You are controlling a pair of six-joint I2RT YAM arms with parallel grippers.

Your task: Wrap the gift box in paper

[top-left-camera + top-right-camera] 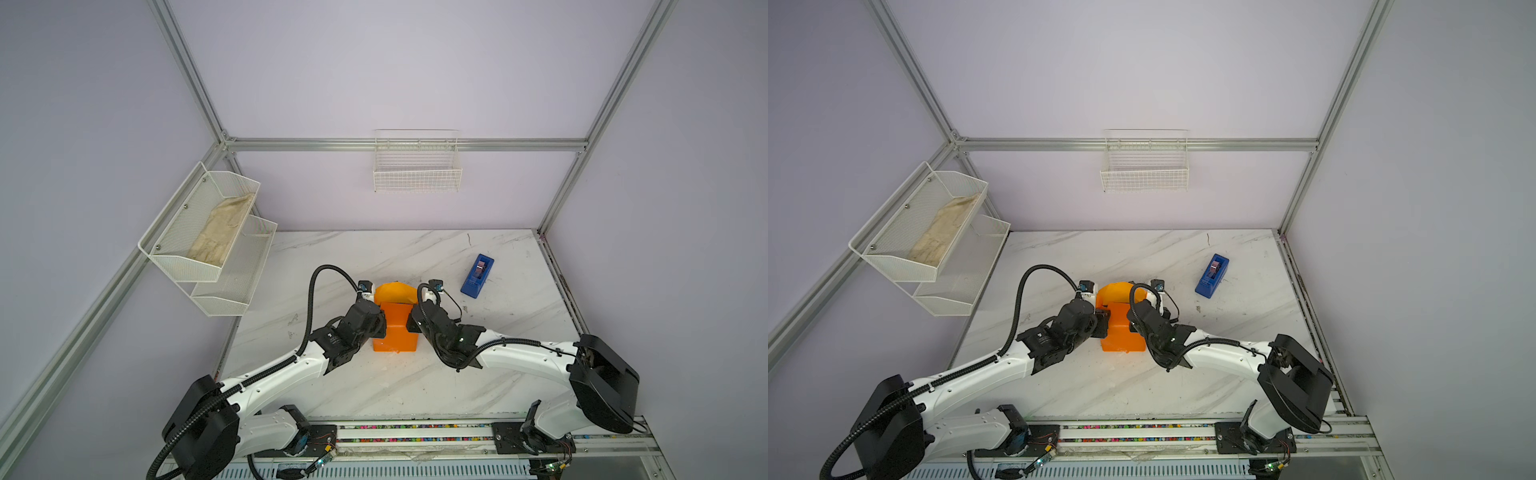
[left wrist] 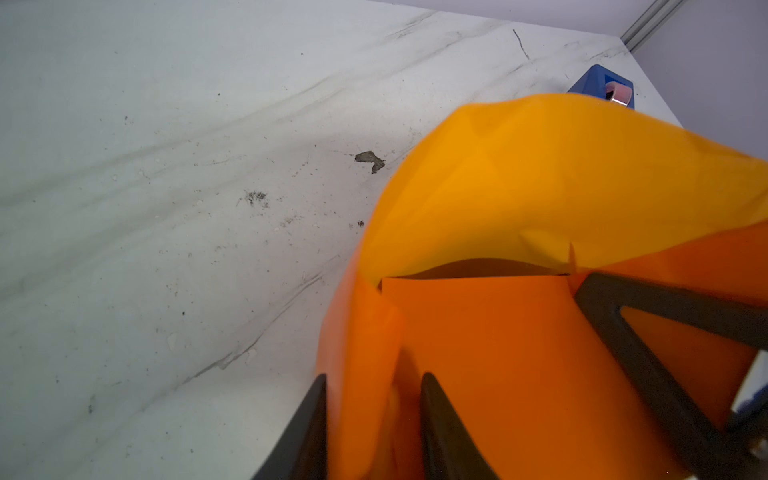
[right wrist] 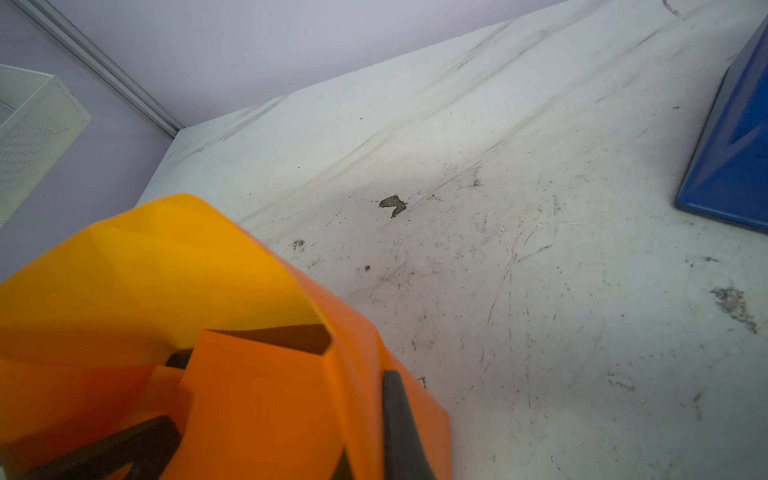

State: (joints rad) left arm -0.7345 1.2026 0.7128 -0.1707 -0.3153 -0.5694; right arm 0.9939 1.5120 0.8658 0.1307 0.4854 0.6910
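Observation:
The orange paper (image 1: 395,328) (image 1: 1122,332) stands folded into a boxy shape in the middle of the marble table (image 1: 415,386). A lighter flap arches up at its far end (image 2: 540,174) (image 3: 145,270). The gift box is hidden under it. My left gripper (image 1: 381,322) (image 2: 374,378) is at the paper's left side, its two fingers partly open around an upright fold. My right gripper (image 1: 411,322) (image 3: 370,395) is at the right side. One dark finger (image 3: 397,415) lies against the outside of the paper, and the paper hides the other.
A blue tape dispenser (image 1: 477,276) (image 1: 1212,276) lies on the table to the far right of the paper. A white wire basket (image 1: 417,174) hangs on the back wall. A white mesh shelf (image 1: 208,249) on the left wall holds a beige cloth (image 1: 222,232).

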